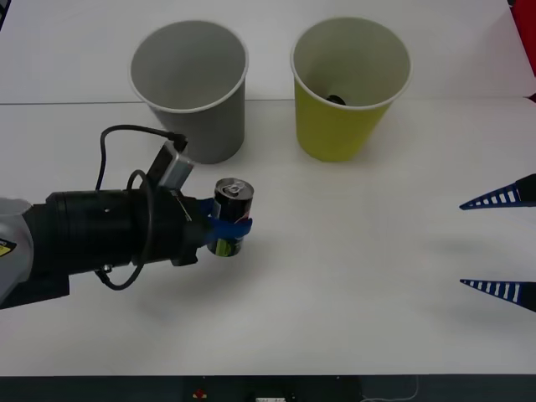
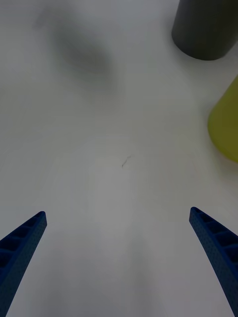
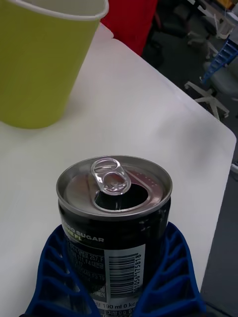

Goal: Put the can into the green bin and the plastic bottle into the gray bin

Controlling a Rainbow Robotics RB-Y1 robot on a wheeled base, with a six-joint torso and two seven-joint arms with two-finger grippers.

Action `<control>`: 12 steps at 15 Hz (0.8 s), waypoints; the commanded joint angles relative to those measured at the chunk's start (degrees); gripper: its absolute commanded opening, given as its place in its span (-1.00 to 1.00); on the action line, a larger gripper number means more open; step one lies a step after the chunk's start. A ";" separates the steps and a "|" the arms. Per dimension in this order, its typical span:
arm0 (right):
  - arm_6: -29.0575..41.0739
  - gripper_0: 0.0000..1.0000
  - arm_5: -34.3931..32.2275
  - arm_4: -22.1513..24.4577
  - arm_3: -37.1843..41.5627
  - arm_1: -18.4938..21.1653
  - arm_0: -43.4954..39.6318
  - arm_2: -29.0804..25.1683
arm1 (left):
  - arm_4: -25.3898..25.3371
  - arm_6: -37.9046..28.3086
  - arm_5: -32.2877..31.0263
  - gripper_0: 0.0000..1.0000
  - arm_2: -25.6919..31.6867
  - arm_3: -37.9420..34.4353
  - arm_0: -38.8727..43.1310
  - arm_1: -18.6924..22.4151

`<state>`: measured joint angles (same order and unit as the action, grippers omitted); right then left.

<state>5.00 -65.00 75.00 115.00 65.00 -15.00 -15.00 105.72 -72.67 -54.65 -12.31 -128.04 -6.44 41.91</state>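
A small dark drink can (image 1: pixel 231 214) with an opened silver pull-tab top is held up above the table in front of the gray bin (image 1: pixel 191 88). My left gripper (image 1: pixel 229 228) is shut on the can (image 3: pixel 115 218), its blue ribbed fingers (image 3: pixel 171 277) wrapped around the lower body. The yellow-green bin (image 1: pixel 347 84) stands at the back right of the gray one, with something small and dark on its floor; its side (image 3: pixel 42 59) rises beyond the can. My right gripper (image 1: pixel 502 243) hangs open at the right edge, over bare table. The plastic bottle is out of view.
The white table (image 1: pixel 352 276) stretches between the two arms. In the right wrist view the gray bin's base (image 2: pixel 206 27) and the green bin's side (image 2: pixel 225 126) sit far ahead of the open fingers (image 2: pixel 20 247). A red object (image 3: pixel 131 22) and chairs lie past the table's edge.
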 commanded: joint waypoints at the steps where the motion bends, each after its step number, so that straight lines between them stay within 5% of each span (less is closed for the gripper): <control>1: 0.00 1.00 0.00 0.00 0.00 0.00 0.00 0.00 | 6.51 -7.48 -5.82 -1.00 0.53 -4.76 -3.58 -1.13; 7: 0.00 1.00 0.00 0.00 0.00 0.00 0.00 0.00 | 13.90 -7.66 -17.16 -1.00 0.88 -3.97 -18.35 -5.35; 12: 0.00 1.00 0.00 0.00 0.00 0.00 0.00 0.00 | 13.46 -7.57 -19.18 -1.00 0.62 6.58 -31.71 -10.36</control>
<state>5.00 -65.00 75.00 115.00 65.00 -15.00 -15.00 119.24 -80.26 -73.82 -11.50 -123.20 -36.21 32.12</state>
